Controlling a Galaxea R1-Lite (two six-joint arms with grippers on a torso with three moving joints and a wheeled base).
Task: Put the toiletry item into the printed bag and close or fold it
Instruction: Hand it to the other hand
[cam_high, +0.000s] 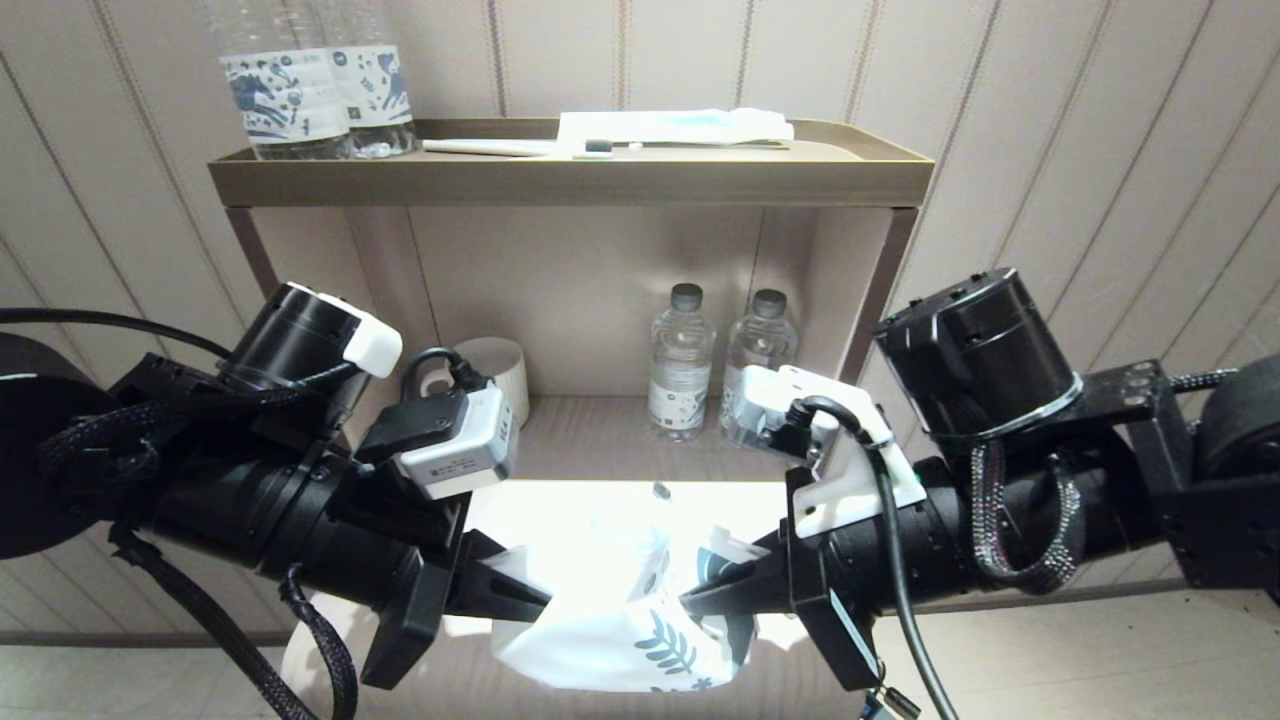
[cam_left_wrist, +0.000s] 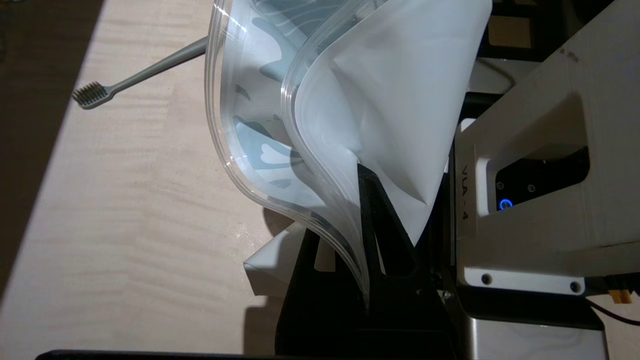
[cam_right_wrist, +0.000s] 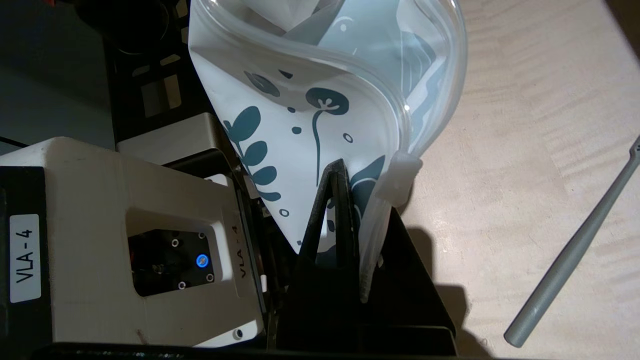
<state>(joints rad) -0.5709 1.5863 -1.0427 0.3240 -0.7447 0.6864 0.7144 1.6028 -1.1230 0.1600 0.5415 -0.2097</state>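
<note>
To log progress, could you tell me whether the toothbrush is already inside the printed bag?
No, the toothbrush lies on the wooden surface outside the printed bag, which both claws hold up.

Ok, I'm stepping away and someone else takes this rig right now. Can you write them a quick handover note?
Left gripper: shut on one side of the printed bag.
Right gripper: shut on the bag's other side, near the strip-seal edge.
Bag: held up between both arms above the wooden surface, its mouth gaping.
Toothbrush: lying on the surface beside the bag, outside it.
Done: bag picked up.
Left: put the toothbrush in, then seal or fold the bag.
</note>
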